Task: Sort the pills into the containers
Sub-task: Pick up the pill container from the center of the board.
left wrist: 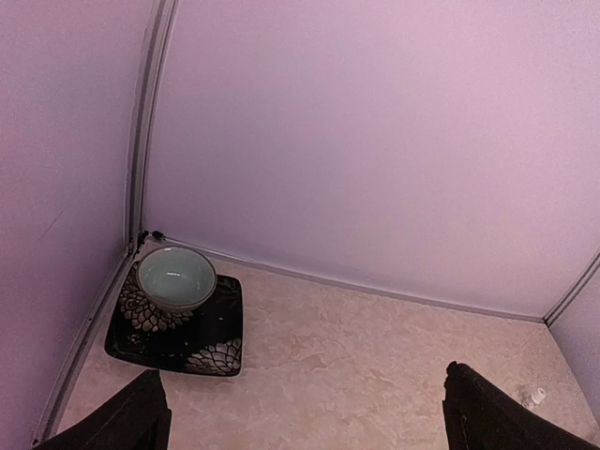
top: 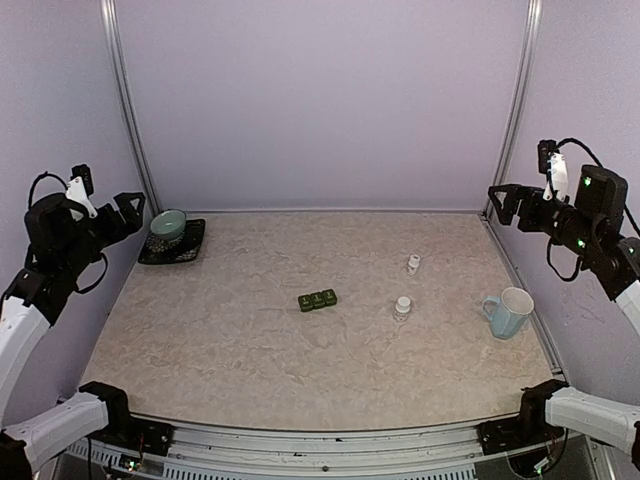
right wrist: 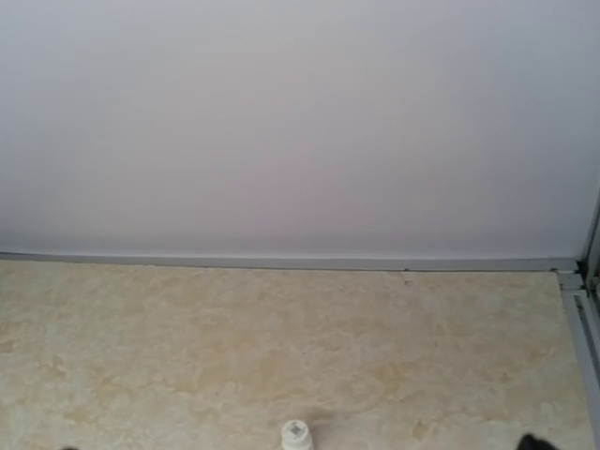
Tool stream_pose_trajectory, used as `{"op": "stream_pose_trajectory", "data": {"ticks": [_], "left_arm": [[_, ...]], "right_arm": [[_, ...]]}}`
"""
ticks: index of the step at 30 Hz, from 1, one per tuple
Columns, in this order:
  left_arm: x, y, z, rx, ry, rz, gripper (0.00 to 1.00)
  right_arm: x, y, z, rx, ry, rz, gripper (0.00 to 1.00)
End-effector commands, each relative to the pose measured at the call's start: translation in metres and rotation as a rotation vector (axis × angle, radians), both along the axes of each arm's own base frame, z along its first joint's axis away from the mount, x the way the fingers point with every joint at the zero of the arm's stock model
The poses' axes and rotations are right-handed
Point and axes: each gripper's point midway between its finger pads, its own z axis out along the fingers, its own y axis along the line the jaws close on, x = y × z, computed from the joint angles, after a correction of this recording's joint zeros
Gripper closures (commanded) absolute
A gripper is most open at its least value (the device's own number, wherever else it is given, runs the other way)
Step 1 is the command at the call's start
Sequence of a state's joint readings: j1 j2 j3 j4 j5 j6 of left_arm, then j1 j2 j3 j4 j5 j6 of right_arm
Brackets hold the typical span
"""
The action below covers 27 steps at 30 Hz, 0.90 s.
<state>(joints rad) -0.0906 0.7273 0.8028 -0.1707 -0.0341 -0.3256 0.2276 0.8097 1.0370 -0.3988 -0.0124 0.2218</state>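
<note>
Top external view: the containers (top: pixel 317 300) are found near the centre of the tabletop (top: pixel 250 360), while the left gripper (top: pixel 128 207) and right gripper (top: pixel 503 200) are held wide and empty above its side edges, presumably so the approach is left unobstructed.

Left pincer (top: pixel 130 208) hangs at the far-left corner of the counter (top: pixel 250 360), right pincer (top: pixel 503 203) at the far-right corner. Just right of the left pincer, a bowl (top: pixel 168 225) sits on a plate (top: pixel 190 250) tucked into that corner. The containers (top: pixel 317 300) are mid-counter, between the two pincers and closer to the arm bases than either. The far bottle (top: pixel 413 263) is left of the right pincer and nearer the bases. The near bottle (top: pixel 402 307) is nearer still, just right of the containers. The mug (top: pixel 508 312) is nearly straight toward the bases from the right pincer, by the right edge, right of the near bottle. It stands upright.
</note>
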Motion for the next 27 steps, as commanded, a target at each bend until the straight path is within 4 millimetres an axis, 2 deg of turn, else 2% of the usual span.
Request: {"op": "stream_pose_trajectory", "data": {"ticks": [1, 5, 9, 13, 19, 22, 27], "left_arm": [[0.003, -0.007, 0.000, -0.021, -0.008, -0.037, 0.01], [0.007, -0.016, -0.006, -0.014, 0.008, -0.066, 0.01], [0.013, -0.036, -0.016, -0.001, 0.035, -0.114, 0.01], [0.018, -0.074, -0.030, 0.048, 0.077, -0.176, 0.01], [0.023, -0.140, -0.055, 0.184, 0.144, -0.253, 0.01], [0.024, -0.176, -0.070, 0.252, 0.176, -0.332, 0.01], [0.026, -0.234, -0.113, 0.398, 0.269, -0.494, 0.01]], "right_arm": [[-0.003, 0.000, 0.015, 0.029, -0.028, 0.014, 0.00], [-0.004, 0.011, 0.012, 0.052, -0.015, 0.074, 0.00], [-0.005, 0.019, 0.002, 0.070, 0.020, 0.119, 0.00], [-0.002, 0.026, -0.008, 0.074, 0.071, 0.153, 0.00], [0.012, 0.041, -0.052, 0.129, 0.219, 0.202, 0.00], [0.016, 0.046, -0.068, 0.146, 0.261, 0.217, 0.00], [0.019, 0.050, -0.082, 0.110, 0.290, 0.214, 0.00]]}}
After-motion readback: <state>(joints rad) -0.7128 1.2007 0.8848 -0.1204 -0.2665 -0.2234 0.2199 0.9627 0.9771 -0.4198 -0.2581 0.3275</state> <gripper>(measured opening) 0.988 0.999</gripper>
